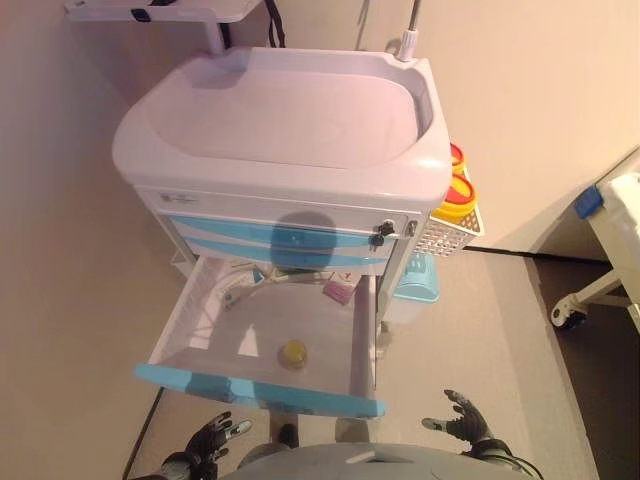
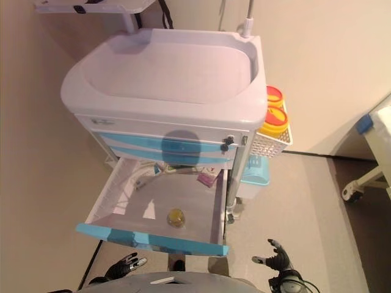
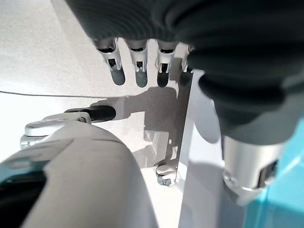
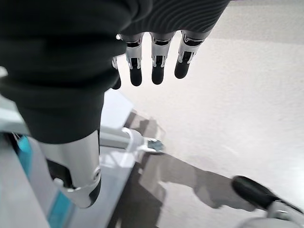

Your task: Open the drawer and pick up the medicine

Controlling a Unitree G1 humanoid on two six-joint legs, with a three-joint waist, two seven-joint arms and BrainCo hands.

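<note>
One small yellow medicine bottle point(image 1: 293, 352) lay on the floor of the open drawer point(image 1: 200, 345), apart from the clutter at its back. Your left robot hand point(image 1: 212, 437) and right robot hand point(image 1: 462, 417) hung released, grasping nothing; reaching in, you risked rolling it away.

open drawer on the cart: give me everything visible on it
The drawer is the lowest on the cart, pulled far out toward the robot. It looks like white plastic with a light blue front panel. On its pale floor lie a small round yellow item near the front, a pink packet and other small items at the back. Neither hand, left hand or right hand, touches it.
</note>
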